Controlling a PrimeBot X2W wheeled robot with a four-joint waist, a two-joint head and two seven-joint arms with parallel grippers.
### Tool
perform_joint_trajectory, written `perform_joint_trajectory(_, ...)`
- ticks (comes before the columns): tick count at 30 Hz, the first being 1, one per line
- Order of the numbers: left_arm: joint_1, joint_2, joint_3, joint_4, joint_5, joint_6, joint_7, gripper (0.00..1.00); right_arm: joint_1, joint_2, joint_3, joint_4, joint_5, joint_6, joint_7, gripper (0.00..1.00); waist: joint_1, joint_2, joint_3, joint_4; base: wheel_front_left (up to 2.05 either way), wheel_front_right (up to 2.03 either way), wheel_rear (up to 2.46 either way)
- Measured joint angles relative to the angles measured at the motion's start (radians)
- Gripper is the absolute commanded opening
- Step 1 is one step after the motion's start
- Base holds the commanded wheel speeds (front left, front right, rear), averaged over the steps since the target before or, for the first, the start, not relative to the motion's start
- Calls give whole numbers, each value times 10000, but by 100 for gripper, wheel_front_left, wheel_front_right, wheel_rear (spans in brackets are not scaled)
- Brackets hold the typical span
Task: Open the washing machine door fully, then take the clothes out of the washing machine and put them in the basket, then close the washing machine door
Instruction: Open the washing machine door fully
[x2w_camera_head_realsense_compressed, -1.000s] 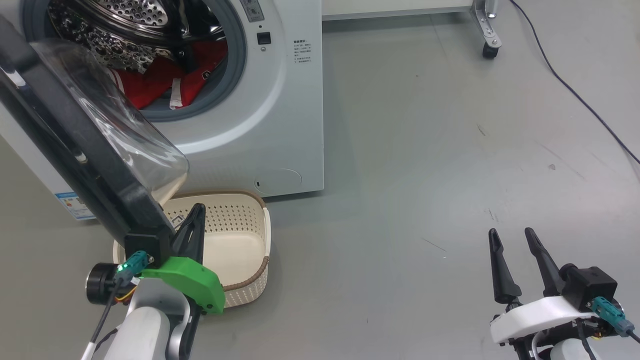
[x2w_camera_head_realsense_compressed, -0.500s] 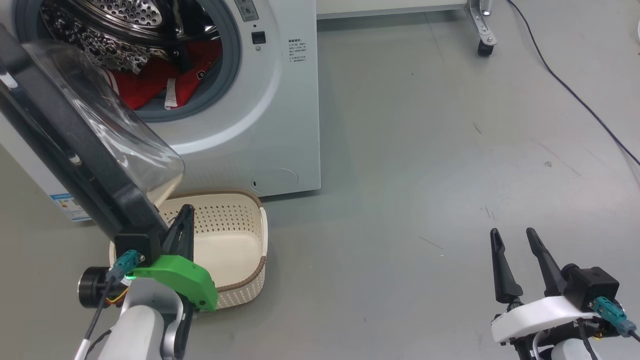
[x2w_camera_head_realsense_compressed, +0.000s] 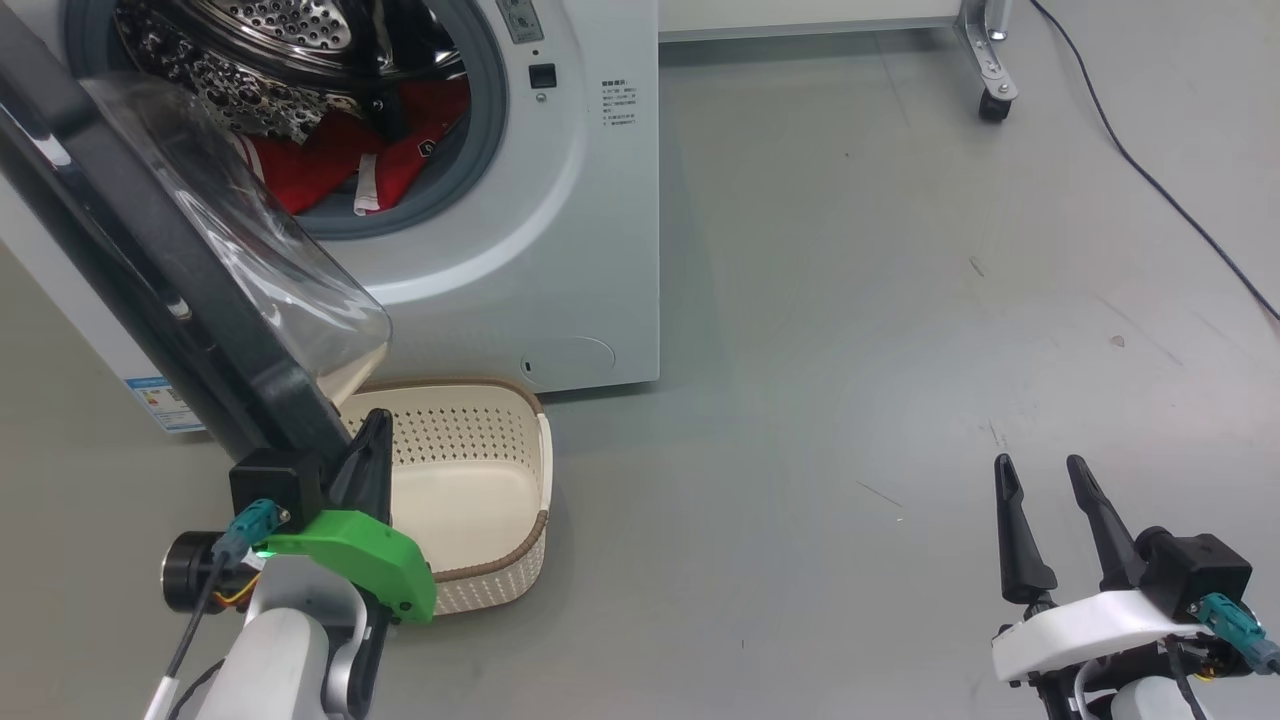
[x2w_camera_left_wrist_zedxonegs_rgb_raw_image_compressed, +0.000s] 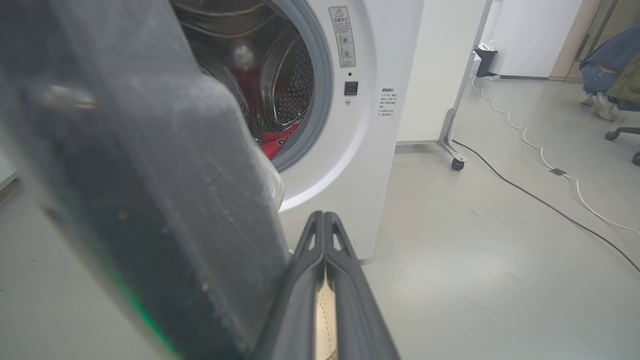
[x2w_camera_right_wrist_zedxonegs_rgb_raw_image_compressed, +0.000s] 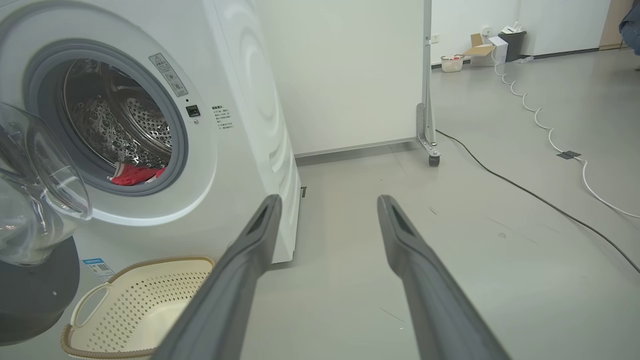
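Note:
The white washing machine (x2w_camera_head_realsense_compressed: 580, 200) stands at the upper left with its drum open. Its black-rimmed door (x2w_camera_head_realsense_compressed: 150, 270), with a clear glass bowl, swings out toward me on the left. The red clothes (x2w_camera_head_realsense_compressed: 330, 160) lie at the drum's mouth. The cream basket (x2w_camera_head_realsense_compressed: 540, 470) sits on the floor below the door. My left gripper (x2w_camera_head_realsense_compressed: 375, 425) is shut and holds nothing, its fingers beside the door's lower edge, above the basket. In the left wrist view the door (x2w_camera_left_wrist_zedxonegs_rgb_raw_image_compressed: 150, 200) looms just left of the shut fingertips (x2w_camera_left_wrist_zedxonegs_rgb_raw_image_compressed: 320, 220). My right gripper (x2w_camera_head_realsense_compressed: 1040, 470) is open at the lower right, apart from everything.
A wheeled panel's caster (x2w_camera_head_realsense_compressed: 990, 100) stands behind the machine's right side. A dark cable (x2w_camera_head_realsense_compressed: 1150, 180) runs across the floor at the far right. A seated person's legs (x2w_camera_left_wrist_zedxonegs_rgb_raw_image_compressed: 600, 75) show far off in the left wrist view. Bare grey floor lies between the grippers.
The camera has shifted a little. My left gripper has slid slightly left beside the door's lower edge. The door, basket and right gripper look the same.

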Motion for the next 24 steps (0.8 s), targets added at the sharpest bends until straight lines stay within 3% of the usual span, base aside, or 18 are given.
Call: perform_joint_trajectory(24, -59, -190, -159, 543, -242, -15, -326, 0, 173, 79, -54, -6, -79, 2, 0, 100, 0, 0, -94, 1262, 0, 0, 0)
